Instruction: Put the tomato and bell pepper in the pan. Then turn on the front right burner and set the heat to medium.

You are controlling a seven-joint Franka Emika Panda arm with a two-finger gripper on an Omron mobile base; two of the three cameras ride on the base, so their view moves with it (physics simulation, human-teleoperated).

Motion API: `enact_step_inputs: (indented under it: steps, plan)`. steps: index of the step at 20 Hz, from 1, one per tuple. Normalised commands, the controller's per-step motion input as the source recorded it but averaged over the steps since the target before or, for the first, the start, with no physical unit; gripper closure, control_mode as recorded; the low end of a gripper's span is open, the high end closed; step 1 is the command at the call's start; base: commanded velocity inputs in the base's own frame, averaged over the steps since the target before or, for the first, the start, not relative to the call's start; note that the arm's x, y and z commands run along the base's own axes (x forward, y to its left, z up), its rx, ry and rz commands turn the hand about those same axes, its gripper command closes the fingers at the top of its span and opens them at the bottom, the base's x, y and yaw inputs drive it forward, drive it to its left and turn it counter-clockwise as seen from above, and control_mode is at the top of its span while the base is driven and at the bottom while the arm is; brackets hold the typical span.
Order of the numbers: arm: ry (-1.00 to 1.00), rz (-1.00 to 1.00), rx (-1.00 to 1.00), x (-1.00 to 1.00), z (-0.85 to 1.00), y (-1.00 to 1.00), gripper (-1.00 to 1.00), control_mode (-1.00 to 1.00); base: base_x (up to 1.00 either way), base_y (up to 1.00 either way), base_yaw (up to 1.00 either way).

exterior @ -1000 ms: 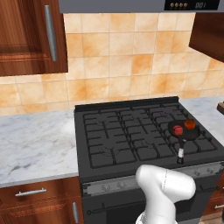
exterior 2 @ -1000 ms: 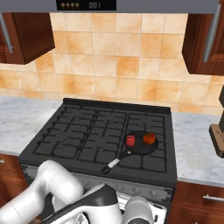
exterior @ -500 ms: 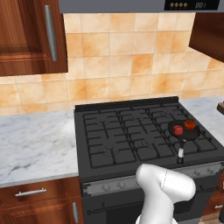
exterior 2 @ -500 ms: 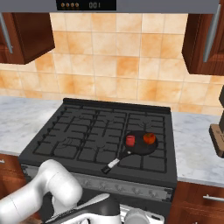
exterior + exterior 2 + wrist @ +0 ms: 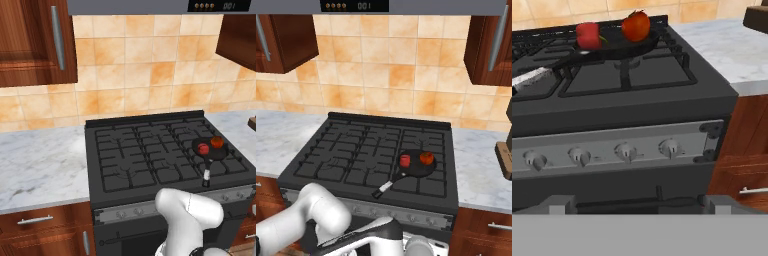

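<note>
The black pan (image 5: pixel 619 47) rests on the front right burner (image 5: pixel 662 75) grate, its pale handle tip (image 5: pixel 529 79) pointing left toward the stove front. Inside it the orange-red tomato (image 5: pixel 636 26) sits to the right of the crimson bell pepper (image 5: pixel 588 35). My gripper (image 5: pixel 637 205) hangs low in front of the stove, facing the knob panel, open with nothing between its fingertips (image 5: pixel 714 203). From the base cameras the pan (image 5: pixel 210 151) (image 5: pixel 416 166) holds the tomato (image 5: pixel 216 142) (image 5: pixel 426 158) and bell pepper (image 5: pixel 203 148) (image 5: pixel 405 160).
Several silver knobs run along the stove front, the rightmost knob (image 5: pixel 670 148) below the pan's burner. A marble counter (image 5: pixel 732 50) lies right of the stove with a dark block (image 5: pixel 504 160) on it. A wooden drawer handle (image 5: pixel 754 190) is at the lower right.
My arm has sunk lower in front of the stove, the hand dropping toward the bottom of the right base view. Pan, tomato and bell pepper have not moved.
</note>
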Motion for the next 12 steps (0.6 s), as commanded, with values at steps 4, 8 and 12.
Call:
enact_step_inputs:
  steps: [4, 8, 12]
  plan:
    - [0.0, 0.0, 0.02, 0.1, -0.25, -0.3, -1.0, -1.0, 0.0, 0.0, 0.0]
    - [0.0, -0.07, 0.02, 0.03, -0.29, -0.29, -1.0, -1.0, 0.0, 0.0, 0.0]
    - [-0.02, -0.1, 0.04, 0.0, -0.22, -0.1, -1.0, -1.0, 0.0, 0.0, 0.0]
